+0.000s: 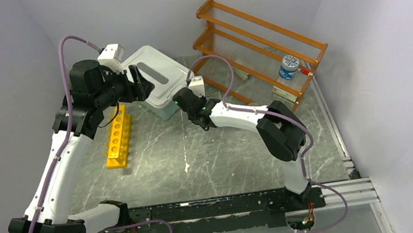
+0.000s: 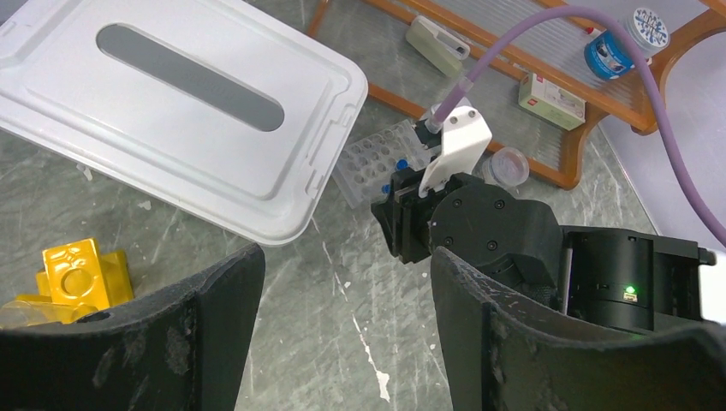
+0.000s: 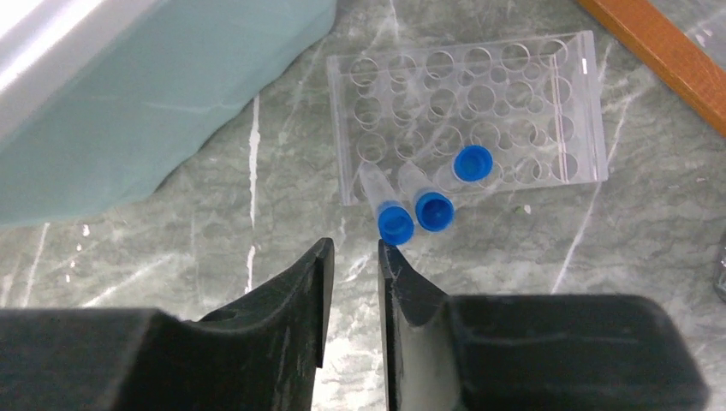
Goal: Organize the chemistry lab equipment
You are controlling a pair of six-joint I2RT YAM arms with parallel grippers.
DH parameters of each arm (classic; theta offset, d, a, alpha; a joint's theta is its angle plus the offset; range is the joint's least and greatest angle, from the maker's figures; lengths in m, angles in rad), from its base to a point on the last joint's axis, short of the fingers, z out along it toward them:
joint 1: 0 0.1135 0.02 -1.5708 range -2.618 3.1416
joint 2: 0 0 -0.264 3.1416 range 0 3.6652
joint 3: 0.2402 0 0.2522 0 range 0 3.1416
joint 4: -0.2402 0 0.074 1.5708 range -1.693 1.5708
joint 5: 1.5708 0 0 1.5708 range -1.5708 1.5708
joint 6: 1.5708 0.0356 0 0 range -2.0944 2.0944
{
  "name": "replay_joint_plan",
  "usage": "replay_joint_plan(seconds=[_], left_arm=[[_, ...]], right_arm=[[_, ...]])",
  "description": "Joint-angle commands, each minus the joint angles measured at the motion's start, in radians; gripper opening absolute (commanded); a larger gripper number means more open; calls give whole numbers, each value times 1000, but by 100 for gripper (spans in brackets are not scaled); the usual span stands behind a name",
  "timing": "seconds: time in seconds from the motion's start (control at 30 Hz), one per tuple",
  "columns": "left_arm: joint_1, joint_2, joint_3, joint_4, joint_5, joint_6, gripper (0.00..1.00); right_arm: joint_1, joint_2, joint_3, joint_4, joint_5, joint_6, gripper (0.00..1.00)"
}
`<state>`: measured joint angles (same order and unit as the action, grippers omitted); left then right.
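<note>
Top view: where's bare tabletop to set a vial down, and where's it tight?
Free: the middle of the table, bordered by the yellow rack, the right arm and the base rail. Also the patch right of that arm's elbow, in front of the orange shelf. Crowded: between the white bin and the shelf, where the clear rack, blue-capped vials and right fingers sit.

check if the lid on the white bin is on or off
On. The white lid lies flat over the bin, its rim down around the bin's top edge; no gap shows.
</note>
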<state>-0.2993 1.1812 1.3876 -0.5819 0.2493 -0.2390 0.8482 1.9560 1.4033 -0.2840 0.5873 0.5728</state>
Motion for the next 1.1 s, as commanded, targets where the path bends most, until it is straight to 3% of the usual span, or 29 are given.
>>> replay_joint_plan(seconds=[0.0,0.23,0.67,1.07], left_arm=[[-9,-8,-8,-4,-15,15,75],[-9,-3,-7,-7,-17,16,75],[-9,-5,-3,-10,-24,17,75],[-9,-6,-5,-10,-24,19,75]], right_arm=[[-4,-50,-33,-28,14,21,31],[-24,-35,-18,-31,15,4,31],[-31,4,32,2,-12,-53,18],[-37,46,89,-19,-13,-56,18]])
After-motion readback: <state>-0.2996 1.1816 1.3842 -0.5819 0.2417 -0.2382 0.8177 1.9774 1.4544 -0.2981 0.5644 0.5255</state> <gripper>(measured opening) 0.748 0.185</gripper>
